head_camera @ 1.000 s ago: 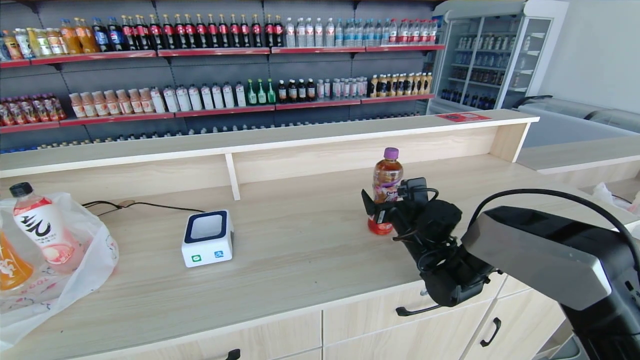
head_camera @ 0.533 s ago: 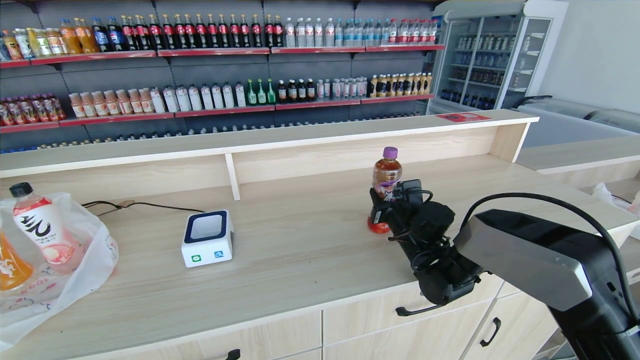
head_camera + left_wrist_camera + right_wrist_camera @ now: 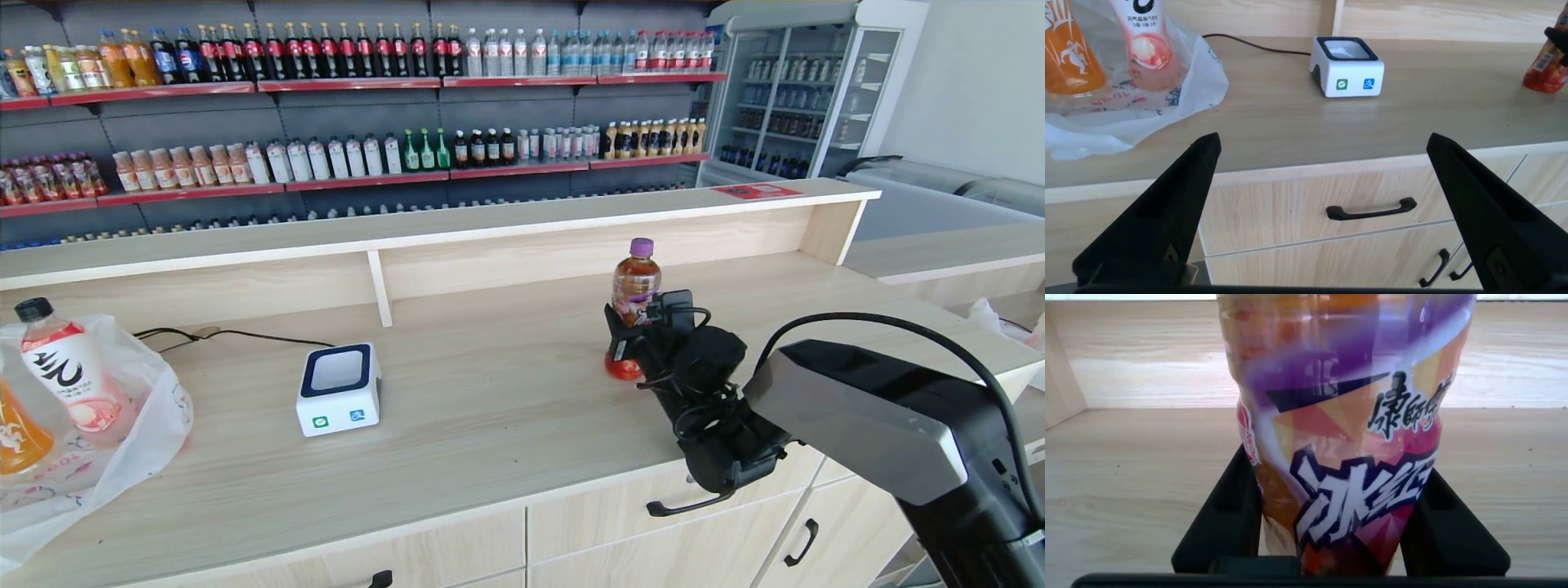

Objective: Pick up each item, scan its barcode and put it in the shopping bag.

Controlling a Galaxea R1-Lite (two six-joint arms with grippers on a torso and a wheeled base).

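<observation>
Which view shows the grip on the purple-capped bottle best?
Right wrist view: the bottle close up, fingers against both sides. Head view shows it whole, upright; left wrist view, its lower part far off.

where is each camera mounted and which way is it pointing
Head view: on the robot's head, looking forward and down across the counter to the shelves; right gripper holds the purple-capped bottle.
Left wrist view: low before the drawers, facing scanner and shopping bag; open left gripper frames it.
Right wrist view: level with the bottle, close up between its fingers.
Shared: head and left wrist both show scanner, bag, bottle.
</observation>
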